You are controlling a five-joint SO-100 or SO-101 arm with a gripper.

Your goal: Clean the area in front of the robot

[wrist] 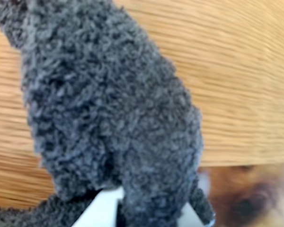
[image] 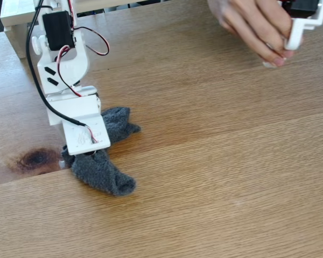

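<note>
In fixed view, from the left: dark knot (image: 36, 158) in the oak desk (image: 220, 177), near the left edge, just beside the claw. Plank seam runs across the desk, from the knot area up to the right.

Next, the white robot arm (image: 62, 64) w/ black-red cables (image: 86, 40) comes down from top left. Its claw (image: 78, 156) is low at the desk, on a grey fuzzy cloth (image: 105, 174), prob. a sock. The cloth is bent in two: one part goes up-right behind the arm, other part lies down-right on the desk. Fingertips are hidden under the wrist plate here.

Wrist view: the cloth (wrist: 109, 109) is very close, blurred, w/ white claw fingers (wrist: 102, 213) at the bottom edge, one on each side of the fabric. So claw seems clenched on the cloth, fabric between the fingers. The knot (wrist: 248, 201) is at bottom right, blurred.

Far right, top of fixed view: a person's hand (image: 255, 27) touches the desk, fingers at a small white-black part (image: 304, 19). It is well apart from the cloth.
</note>
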